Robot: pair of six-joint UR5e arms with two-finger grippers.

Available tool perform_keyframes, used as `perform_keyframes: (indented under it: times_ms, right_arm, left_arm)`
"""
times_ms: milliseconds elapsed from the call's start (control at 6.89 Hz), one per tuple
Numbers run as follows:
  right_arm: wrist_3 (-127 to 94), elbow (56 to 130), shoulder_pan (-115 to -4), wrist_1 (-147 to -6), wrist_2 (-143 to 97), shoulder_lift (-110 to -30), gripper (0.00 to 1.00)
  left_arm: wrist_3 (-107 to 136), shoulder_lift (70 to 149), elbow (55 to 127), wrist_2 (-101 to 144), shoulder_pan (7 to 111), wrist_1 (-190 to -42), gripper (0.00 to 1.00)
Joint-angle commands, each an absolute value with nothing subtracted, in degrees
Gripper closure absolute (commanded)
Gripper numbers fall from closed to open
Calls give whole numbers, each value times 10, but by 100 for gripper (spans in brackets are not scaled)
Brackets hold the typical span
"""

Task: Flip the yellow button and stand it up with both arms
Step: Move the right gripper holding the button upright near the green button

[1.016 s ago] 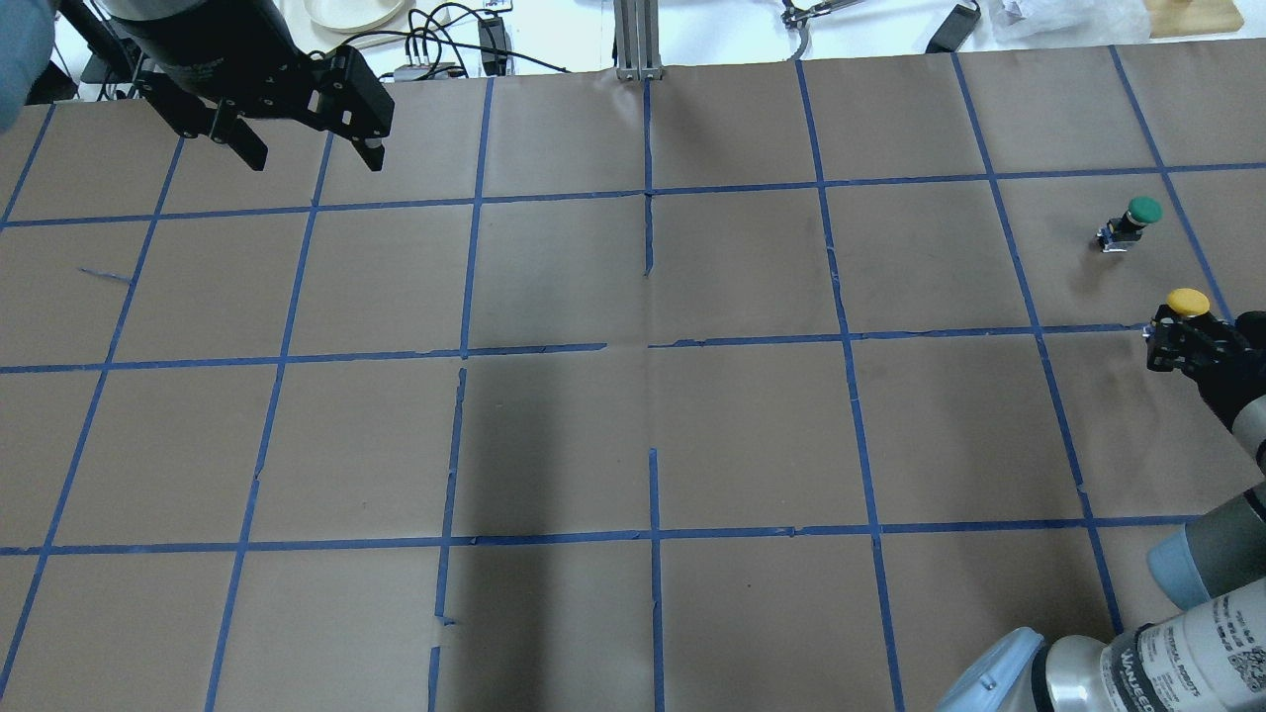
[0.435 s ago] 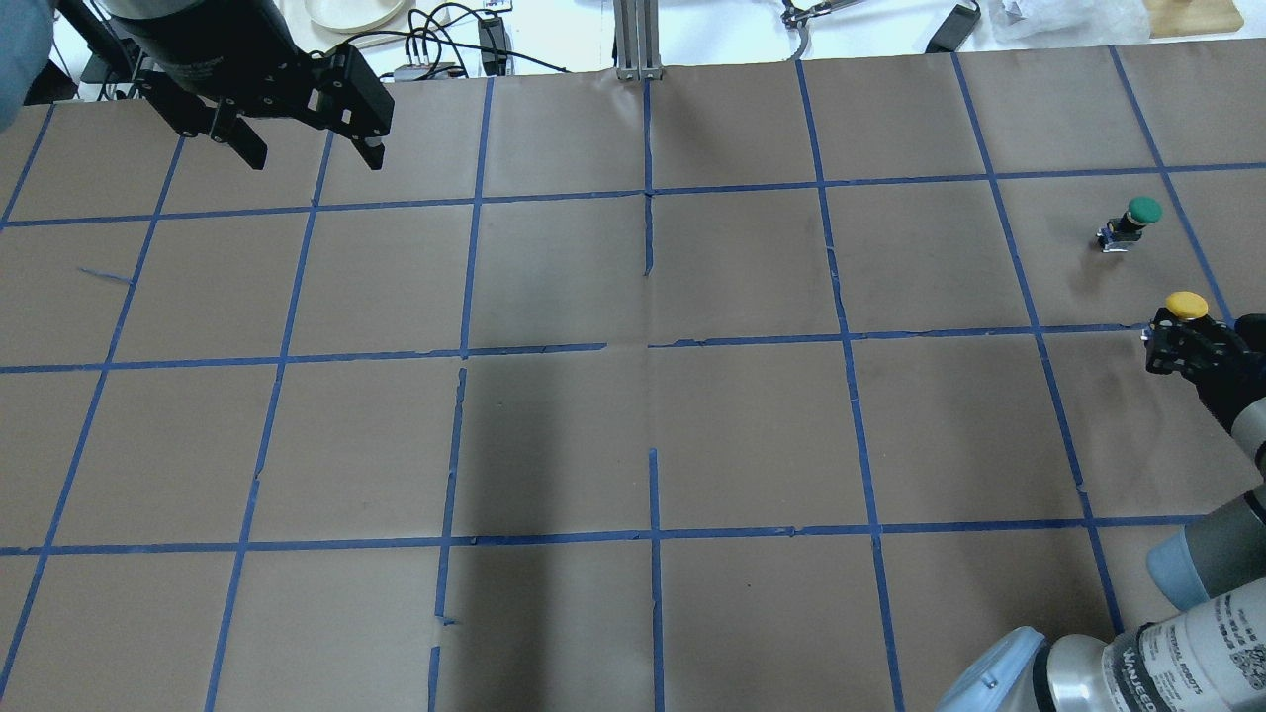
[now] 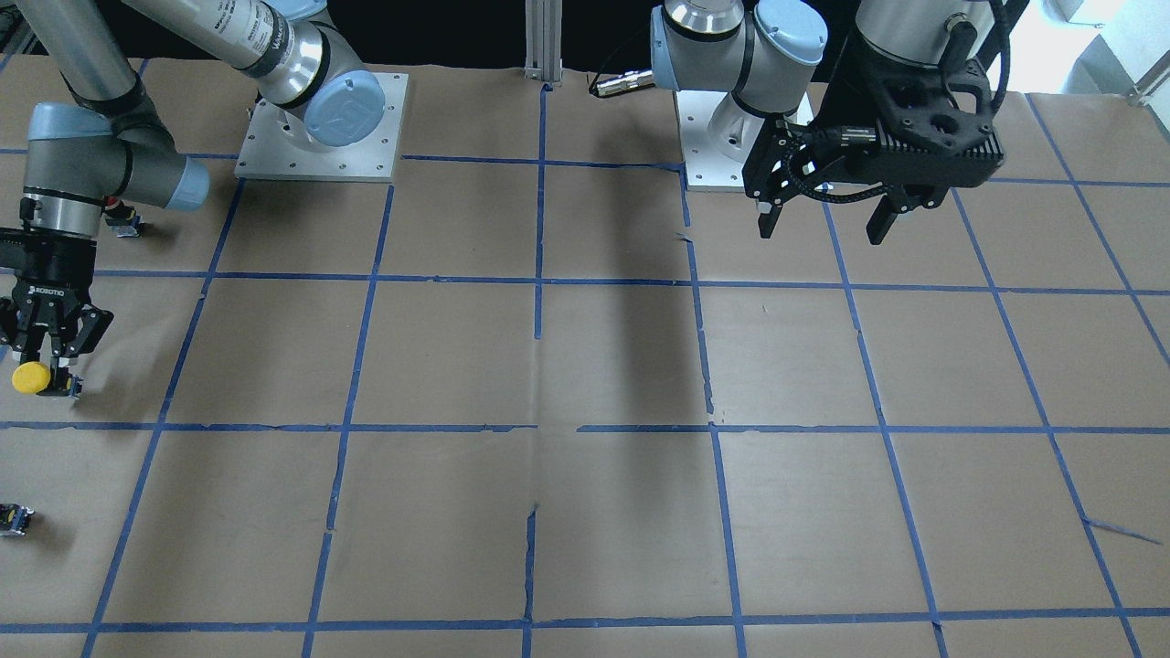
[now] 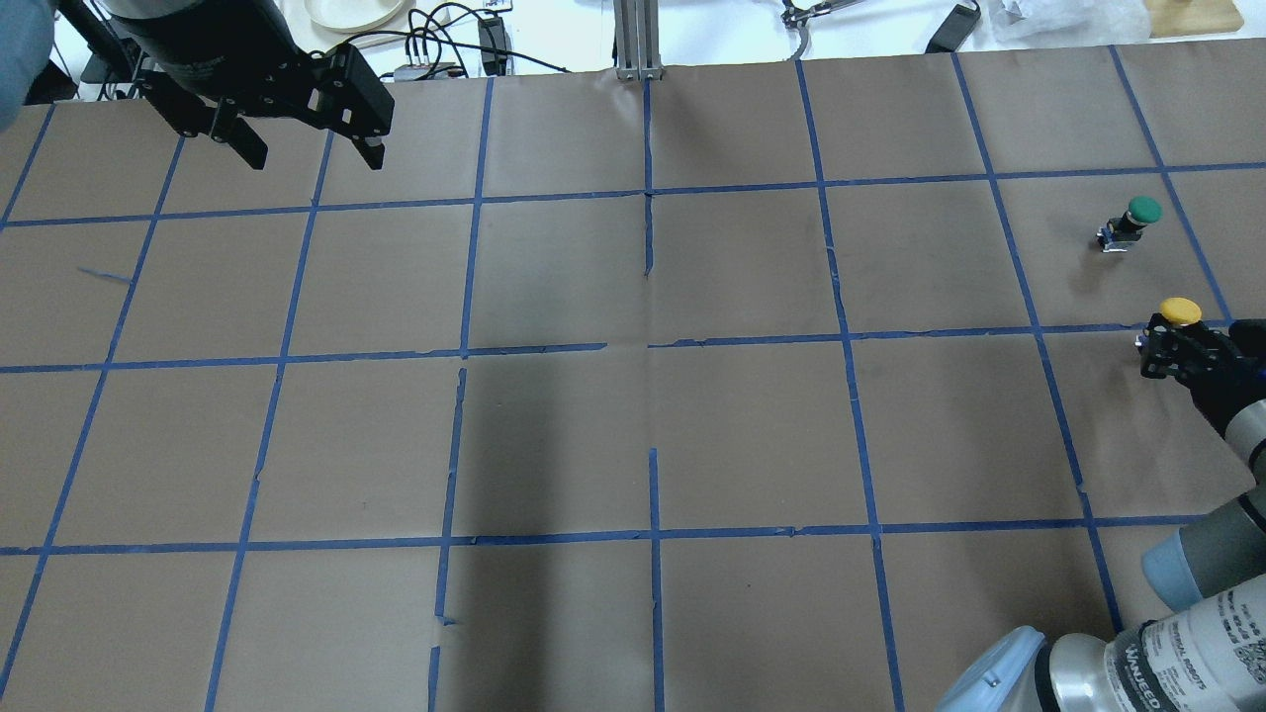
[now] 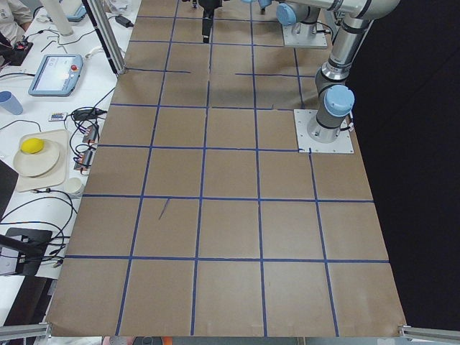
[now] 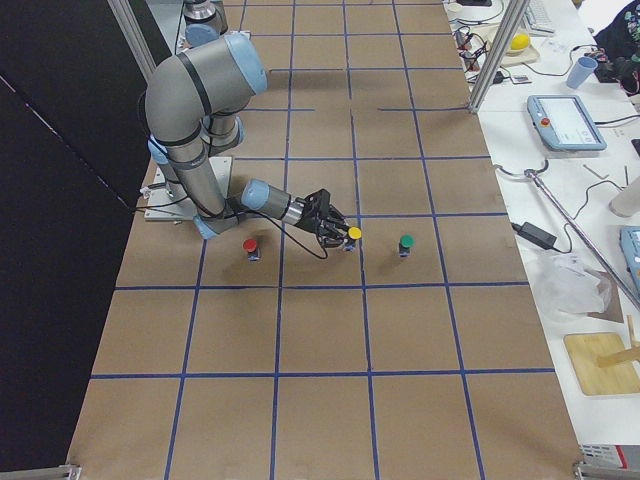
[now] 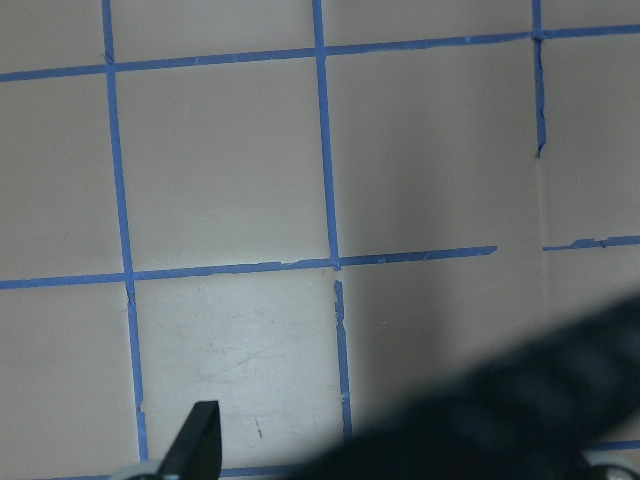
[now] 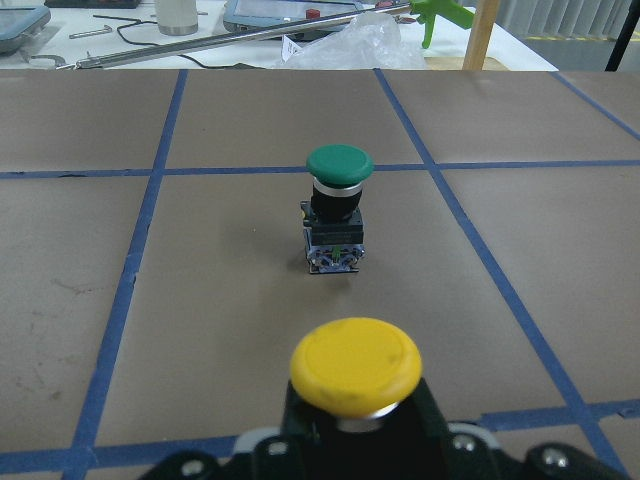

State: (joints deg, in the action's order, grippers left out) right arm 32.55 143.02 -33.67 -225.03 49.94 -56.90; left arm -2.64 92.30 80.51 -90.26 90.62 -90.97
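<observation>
Right tool (image 4: 1159,348) around the yellow button (image 4: 1181,312), cap just beyond its tips

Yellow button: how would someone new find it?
Find the right arm bending low over the brown gridded table. Its claw grips the yellow button, between a red button and a green button; only this one has a yellow cap.

You've got even, diffuse top light on the brown paper-covered table (image 4: 742,435), with no glare. One broad soft shadow (image 4: 554,475) runs down its middle. The left wrist view is pale and washed out, with a defocused black blur (image 7: 500,420) bottom right. The right wrist view is crisp on the yellow mushroom-capped button (image 8: 355,365).
</observation>
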Motion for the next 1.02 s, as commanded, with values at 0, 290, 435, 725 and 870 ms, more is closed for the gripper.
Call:
perform_keyframes:
  times_ms: [0,290,435,725,870]
  right_arm:
    - [325,1431,-337,-2252,501,-567,93]
    - [324,1431,-336,-2252,506,-567,91]
    - [324,1437,-336,-2252,507,-567,90]
    - [324,1445,-336,-2255,510,-567,79]
    - [324,1445,-336,-2256,511,-567,66]
  left_arm:
    - [-26,923,805,-903,906,-910,0]
    - [-26,923,805,-903,906,-910,0]
    - [-25,923,805,-903,906,-910,0]
    - [-26,923,805,-903,906,-910,0]
    - [-26,924,805,-903,906,-910,0]
